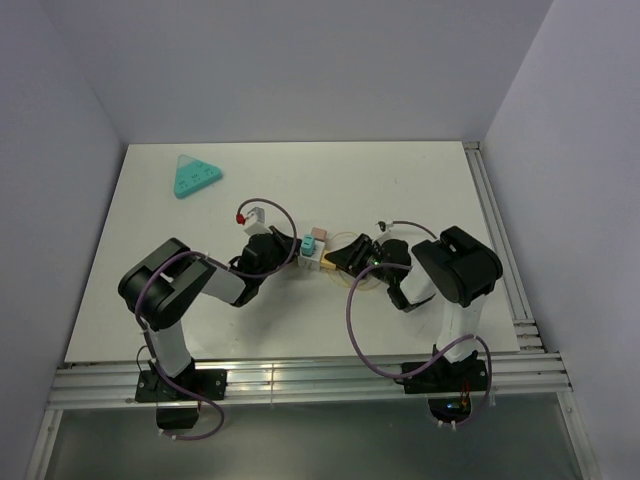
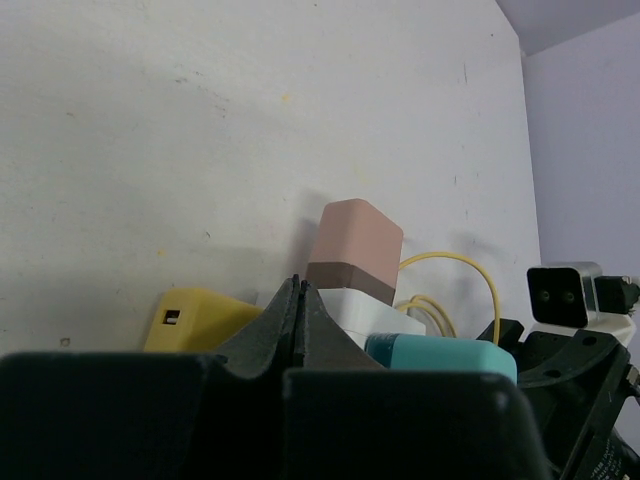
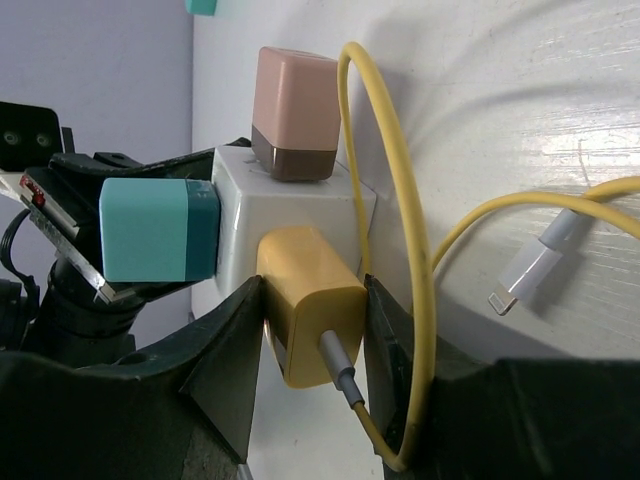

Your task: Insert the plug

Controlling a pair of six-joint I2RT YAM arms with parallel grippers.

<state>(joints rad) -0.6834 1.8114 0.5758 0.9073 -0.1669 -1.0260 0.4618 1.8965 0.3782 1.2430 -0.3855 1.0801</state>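
Note:
A white socket cube [image 3: 290,200] lies on the table and carries four plugs: a pink one [image 3: 295,110], a teal one [image 3: 155,230] and two yellow ones [image 3: 310,300]. A yellow cable [image 3: 400,200] loops out of one yellow plug. My right gripper [image 3: 312,285] is shut on that yellow plug, one finger against each side, and the plug sits against the cube's face. My left gripper [image 2: 298,285] is shut and empty, its tip up against the cube [image 2: 365,310] on the opposite side. From the top view, the two grippers [image 1: 285,250] [image 1: 340,260] flank the cube [image 1: 308,258].
A teal triangular power strip [image 1: 195,177] lies at the back left. A small white block with a red tip [image 1: 252,214] is the camera on my left gripper. The cable's white connector [image 3: 525,265] lies loose on the table. Metal rails [image 1: 500,250] run along the right edge.

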